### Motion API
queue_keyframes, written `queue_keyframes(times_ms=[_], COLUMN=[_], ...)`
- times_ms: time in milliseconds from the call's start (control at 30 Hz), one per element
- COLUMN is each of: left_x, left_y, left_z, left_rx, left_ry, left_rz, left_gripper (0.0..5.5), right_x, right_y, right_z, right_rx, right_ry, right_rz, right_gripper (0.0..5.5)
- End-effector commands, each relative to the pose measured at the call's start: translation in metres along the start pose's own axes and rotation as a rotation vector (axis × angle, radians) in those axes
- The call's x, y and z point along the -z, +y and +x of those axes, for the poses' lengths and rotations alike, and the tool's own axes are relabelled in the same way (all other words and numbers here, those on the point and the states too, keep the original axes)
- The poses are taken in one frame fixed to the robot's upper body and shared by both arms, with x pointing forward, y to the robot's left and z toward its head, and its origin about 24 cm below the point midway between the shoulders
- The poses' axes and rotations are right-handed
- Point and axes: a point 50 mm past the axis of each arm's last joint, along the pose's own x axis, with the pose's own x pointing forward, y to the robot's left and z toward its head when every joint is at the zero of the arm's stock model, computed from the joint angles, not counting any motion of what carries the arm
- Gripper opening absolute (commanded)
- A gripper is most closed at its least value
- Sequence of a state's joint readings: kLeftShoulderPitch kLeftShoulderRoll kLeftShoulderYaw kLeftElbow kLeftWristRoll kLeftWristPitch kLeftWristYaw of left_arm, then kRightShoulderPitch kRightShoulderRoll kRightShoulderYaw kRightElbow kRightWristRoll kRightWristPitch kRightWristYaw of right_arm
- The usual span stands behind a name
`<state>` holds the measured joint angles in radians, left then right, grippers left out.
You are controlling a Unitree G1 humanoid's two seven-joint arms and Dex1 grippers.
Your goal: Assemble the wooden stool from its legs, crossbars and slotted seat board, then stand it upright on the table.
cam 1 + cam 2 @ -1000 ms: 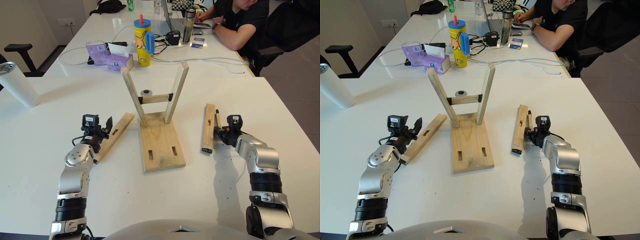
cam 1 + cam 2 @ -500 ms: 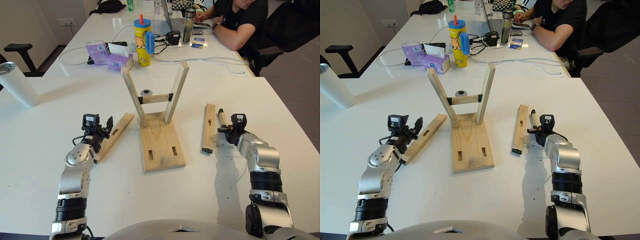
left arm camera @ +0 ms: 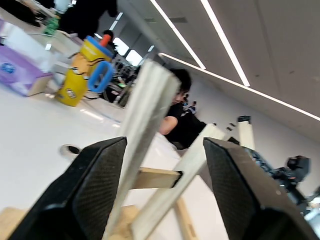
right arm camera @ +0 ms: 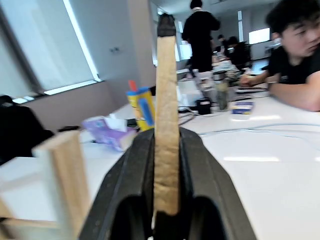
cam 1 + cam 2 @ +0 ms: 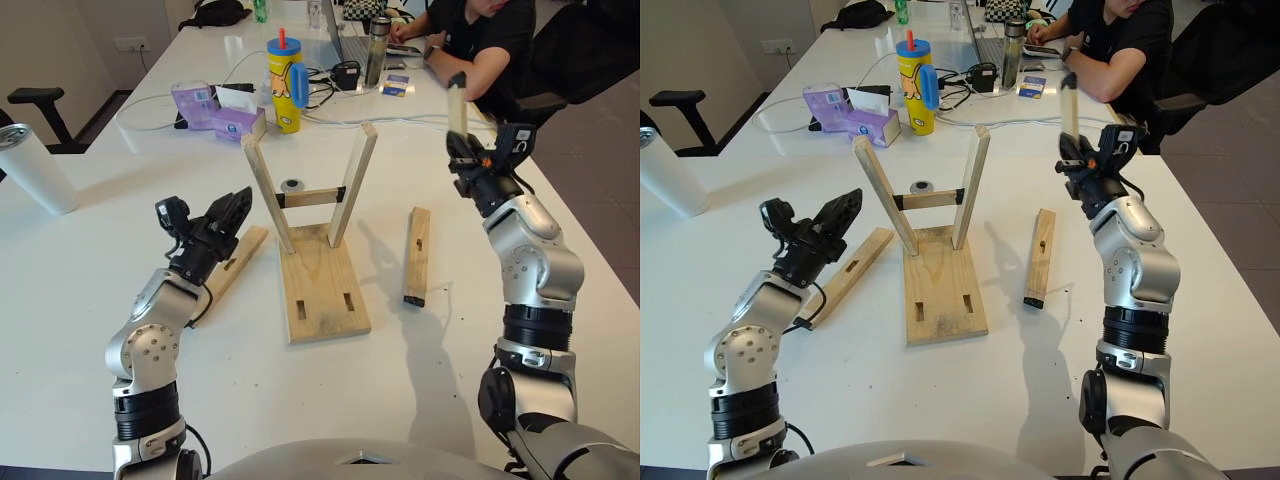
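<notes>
Clamped jaws of the right gripper hold a short, black-tipped wooden crossbar on end, pointing straight up, high at the right, while the left gripper hovers spread open above a loose leg lying slantwise beside the flat, slotted seat board.

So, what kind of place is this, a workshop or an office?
Most likely an office or meeting room: there are long white tables, an office chair beside them, a laptop on the farther one, and strip lights along the ceiling.
</notes>
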<state>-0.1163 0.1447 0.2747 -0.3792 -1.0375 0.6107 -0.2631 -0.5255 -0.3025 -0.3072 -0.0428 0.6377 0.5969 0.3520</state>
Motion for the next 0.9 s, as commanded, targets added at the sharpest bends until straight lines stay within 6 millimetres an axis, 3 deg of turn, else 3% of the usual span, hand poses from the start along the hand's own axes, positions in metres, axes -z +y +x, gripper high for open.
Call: queue_keyframes(times_ms=[33,200,433,767,900], left_x=[-0.017,-0.011,-0.012,-0.017,-0.012], left_y=[-0.062,-0.072,-0.080,-0.093,-0.091], left_z=[-0.004,-0.001,0.005,0.007,0.005], left_rx=[0.419,0.480,0.518,0.575,0.567], left_ry=[0.027,0.091,0.111,0.084,0.108], left_rz=[-0.172,-0.195,-0.213,-0.286,-0.296], left_gripper=[2.84,2.84,2.84,2.84,2.25], right_x=[-0.026,-0.013,0.006,0.021,0.024], right_y=[0.078,0.088,0.104,0.113,0.113], right_z=[-0.026,-0.033,-0.043,-0.051,-0.050], right_rx=[-0.765,-0.903,-0.989,-1.000,-0.988], right_ry=[0.100,0.215,0.364,0.443,0.438], right_rz=[0.360,0.527,0.625,0.592,0.572], right_gripper=[0.41,0.41,0.41,0.41,0.41])
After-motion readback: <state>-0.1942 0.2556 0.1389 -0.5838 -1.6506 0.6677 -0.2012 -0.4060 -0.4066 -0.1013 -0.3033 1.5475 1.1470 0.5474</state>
